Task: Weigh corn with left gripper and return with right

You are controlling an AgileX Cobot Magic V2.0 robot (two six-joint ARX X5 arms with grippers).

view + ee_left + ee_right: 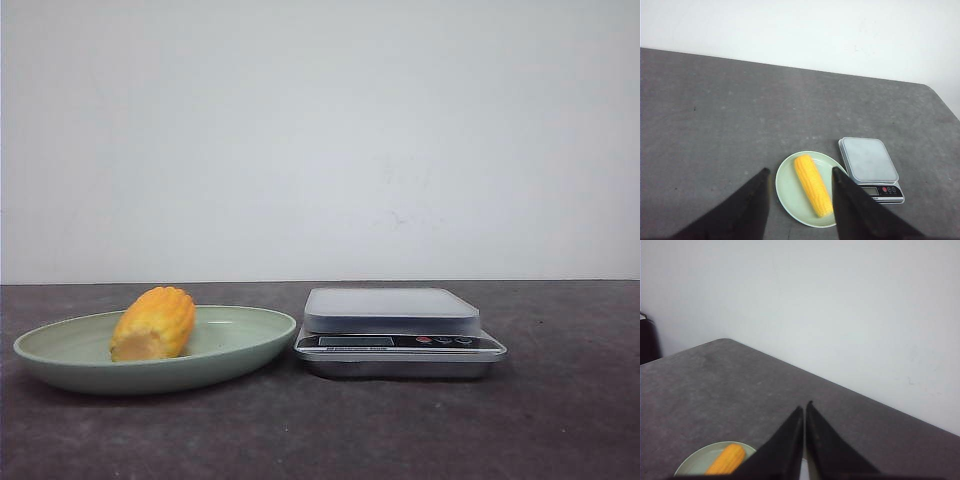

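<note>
the corn [813, 185] lies on its side in the pale green plate [786, 192], which sits on the dark table [715, 110] just beside the scale [869, 165]; nothing rests on the scale's platform, so the weighing looks not yet begun.

the left gripper [799, 172] is held high and back from the plate with its two fingers spread apart and nothing between them. seen from its wrist, the corn sits below and ahead of it, in the gap between the two fingertips, nearer the finger on the scale's side. the cob's long axis runs roughly along the fingers' own reach, slightly skewed, one end toward the wrist and the scale-side finger, the other away toward the plate's far rim. that suits a grasp across the cob's short width, so the coming move seems a reach forward and down with a large downward tilt of the gripper to square up.

the right gripper [804, 407] has its fingers pressed together, empty, held high; the corn shows low and off to one side of its tips, well apart. the left is clearly the nearer arm.

in the front view the corn's paler cut end faces the camera.
</note>
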